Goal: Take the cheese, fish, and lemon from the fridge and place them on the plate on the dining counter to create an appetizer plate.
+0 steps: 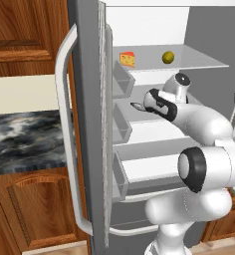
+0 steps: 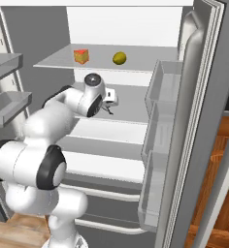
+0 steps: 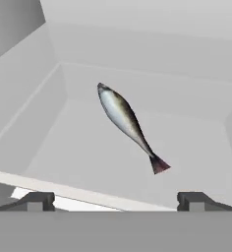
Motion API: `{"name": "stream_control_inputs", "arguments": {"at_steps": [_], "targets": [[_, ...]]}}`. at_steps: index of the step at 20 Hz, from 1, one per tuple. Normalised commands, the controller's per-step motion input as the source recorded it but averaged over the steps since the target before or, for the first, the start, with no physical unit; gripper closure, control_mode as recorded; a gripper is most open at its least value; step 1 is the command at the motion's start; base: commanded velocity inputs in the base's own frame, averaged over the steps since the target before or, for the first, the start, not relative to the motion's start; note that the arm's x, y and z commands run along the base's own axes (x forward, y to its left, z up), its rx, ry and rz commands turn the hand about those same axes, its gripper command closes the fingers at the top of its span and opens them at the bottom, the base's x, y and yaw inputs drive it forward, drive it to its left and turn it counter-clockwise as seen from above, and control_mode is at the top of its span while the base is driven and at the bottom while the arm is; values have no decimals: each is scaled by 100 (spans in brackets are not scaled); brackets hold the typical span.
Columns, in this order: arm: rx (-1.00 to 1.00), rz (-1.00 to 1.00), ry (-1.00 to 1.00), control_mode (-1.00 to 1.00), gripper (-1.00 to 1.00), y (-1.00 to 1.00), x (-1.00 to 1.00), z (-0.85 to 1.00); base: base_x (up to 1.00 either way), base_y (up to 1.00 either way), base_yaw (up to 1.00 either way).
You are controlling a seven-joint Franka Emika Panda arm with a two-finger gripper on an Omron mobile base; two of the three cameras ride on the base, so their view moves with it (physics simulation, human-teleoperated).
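My gripper (image 3: 115, 201) hangs inside the open fridge (image 1: 87, 124) at the level of the second shelf, its two dark fingertips (image 3: 35, 201) standing wide apart at the bottom of the hand view with nothing between them. Beyond them, well short of any contact, the fish (image 3: 129, 125) lies on the white shelf floor, set diagonally in the hand view with its head toward the upper left and its reddish tail toward the lower right. From the left base view I see my white arm (image 1: 204, 149) reaching in from the lower right, wrist bent toward the fridge's left side, with a sliver of the fish (image 1: 138, 106) showing just past the hand. The right base view shows the same reach from the other side, the hand (image 2: 108, 98) hovering over the middle shelf. One shelf higher, the cheese (image 1: 127, 59) sits toward the left and the lemon (image 1: 168, 57) rests well apart from it to the right; both stand untouched on the grey shelf. The fridge's left door (image 1: 104, 139) swings open with its bins and long curved handle (image 1: 65, 134) facing me, beside a marbled counter (image 1: 25, 142) and brown wood cabinets (image 1: 30, 209).
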Motion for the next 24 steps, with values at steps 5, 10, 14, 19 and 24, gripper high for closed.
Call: {"name": "stream_control_inputs", "arguments": {"at_steps": [5, 10, 14, 19, 24], "targets": [[0, 5, 0, -100, -100, 0, 69, -17, 0, 0, 0], [0, 4, 1, -100, -100, 0, 63, -26, 0, 0, 0], [0, 4, 1, -100, -100, 0, 62, -30, 0, 0, 0], [0, 3, 2, -100, -100, 0, 56, -26, 0, 0, 0], [0, 2, 2, -100, -100, 0, 21, -26, 0, 0, 0]]}}
